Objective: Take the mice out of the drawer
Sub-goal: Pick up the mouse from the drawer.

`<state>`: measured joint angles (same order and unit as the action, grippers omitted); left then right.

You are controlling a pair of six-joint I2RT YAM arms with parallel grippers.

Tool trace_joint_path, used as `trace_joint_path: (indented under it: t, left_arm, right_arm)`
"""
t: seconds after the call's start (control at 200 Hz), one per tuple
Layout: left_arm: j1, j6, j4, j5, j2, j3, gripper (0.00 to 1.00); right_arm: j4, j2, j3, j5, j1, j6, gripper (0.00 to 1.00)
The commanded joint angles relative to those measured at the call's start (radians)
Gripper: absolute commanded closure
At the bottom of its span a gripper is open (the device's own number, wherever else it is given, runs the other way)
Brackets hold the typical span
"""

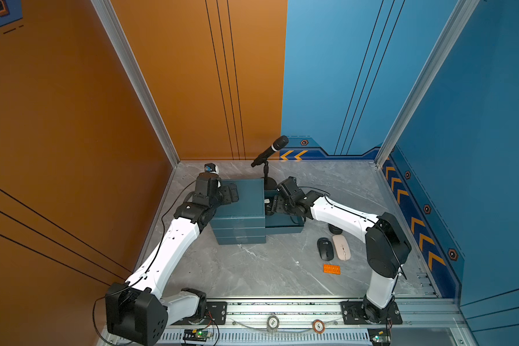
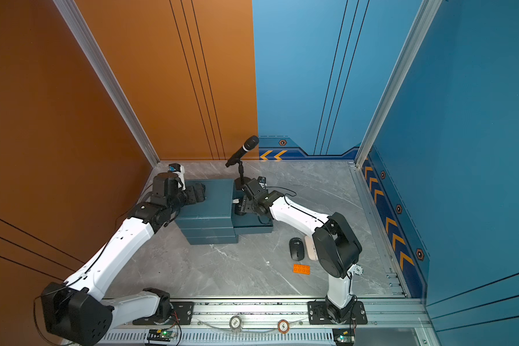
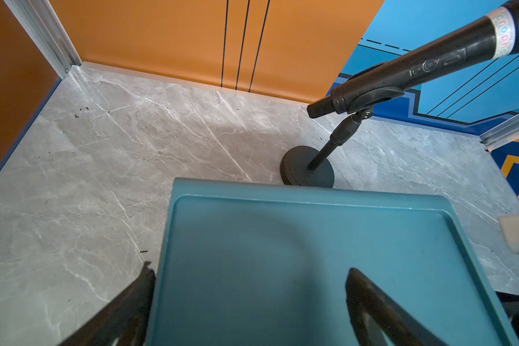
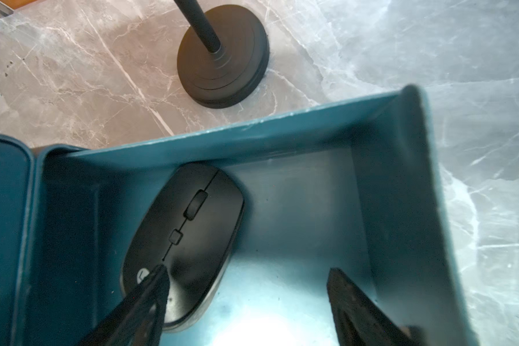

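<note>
A black mouse lies inside the pulled-out teal drawer, against its far wall near the cabinet. My right gripper hangs open in the drawer, one finger over the mouse's logo end and the other above bare drawer floor. Two mice lie side by side on the table to the right, one black and one cream. My left gripper is open over the cabinet's top, with one finger past its side edge.
A black microphone on a round-based stand stands just behind the drawer. An orange studded plate lies in front of the two mice. A dark rounded thing shows partly under my right forearm.
</note>
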<state>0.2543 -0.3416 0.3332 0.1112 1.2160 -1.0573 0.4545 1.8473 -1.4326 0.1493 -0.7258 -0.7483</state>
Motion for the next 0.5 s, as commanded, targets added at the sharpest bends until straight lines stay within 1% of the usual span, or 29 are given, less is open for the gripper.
trace_joint_path:
  t: [0.0,0.1,0.11,0.14,0.345,0.496]
  left_arm:
    - [0.003,-0.009,-0.007,-0.027,0.001,-0.02,0.02]
    - [0.003,-0.002,-0.011,-0.016,-0.006,-0.015,0.02]
    - [0.004,-0.002,-0.011,-0.015,-0.006,-0.016,0.02]
    - [0.003,-0.001,-0.011,-0.012,-0.004,-0.016,0.02]
    - [0.003,-0.005,-0.009,-0.023,0.006,-0.019,0.02]
    - [0.003,-0.005,-0.01,-0.02,0.004,-0.017,0.02]
  right_arm:
    - [0.073,-0.042,0.009,0.061,0.017,0.023,0.2]
    - [0.078,-0.05,0.009,0.064,0.017,0.029,0.2]
    - [0.078,-0.05,0.009,0.064,0.04,0.029,0.2]
    - [0.078,-0.052,0.008,0.062,0.049,0.029,0.2]
    - [0.073,-0.053,-0.014,0.032,0.046,0.038,0.2]
    - [0.043,-0.041,-0.029,-0.021,0.034,0.041,0.2]
